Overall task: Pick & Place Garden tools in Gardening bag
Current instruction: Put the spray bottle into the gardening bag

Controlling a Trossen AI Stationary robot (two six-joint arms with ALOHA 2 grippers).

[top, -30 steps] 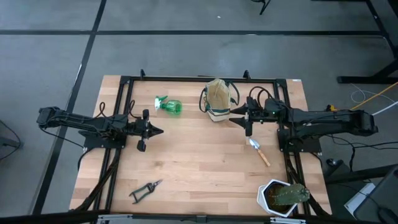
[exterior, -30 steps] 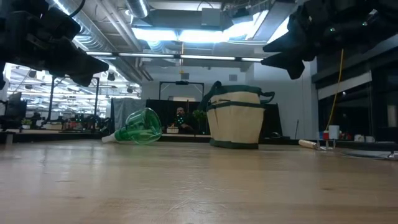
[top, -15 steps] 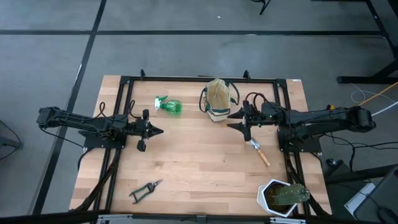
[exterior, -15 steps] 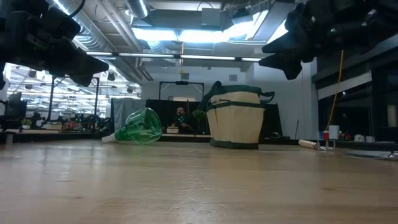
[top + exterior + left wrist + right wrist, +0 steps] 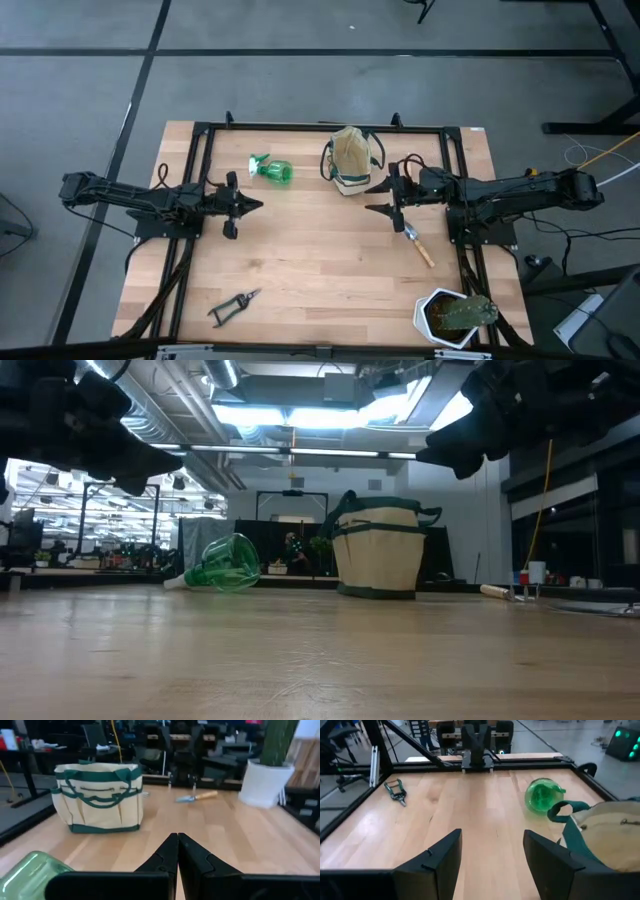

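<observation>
Our right gripper (image 5: 377, 197) hangs with its fingers apart above the table (image 5: 310, 270), between the gardening bag (image 5: 350, 162) and the hand trowel (image 5: 417, 243), while our left gripper (image 5: 256, 206) waits with fingers together near the green spray bottle (image 5: 272, 171); the pruning shears (image 5: 233, 303) lie well apart by the near edge. We judge the trowel the likely first pick. Its blade lies flat, so a shallow pinch could slide off, and a careless swing could snag the bag's loop handles.
</observation>
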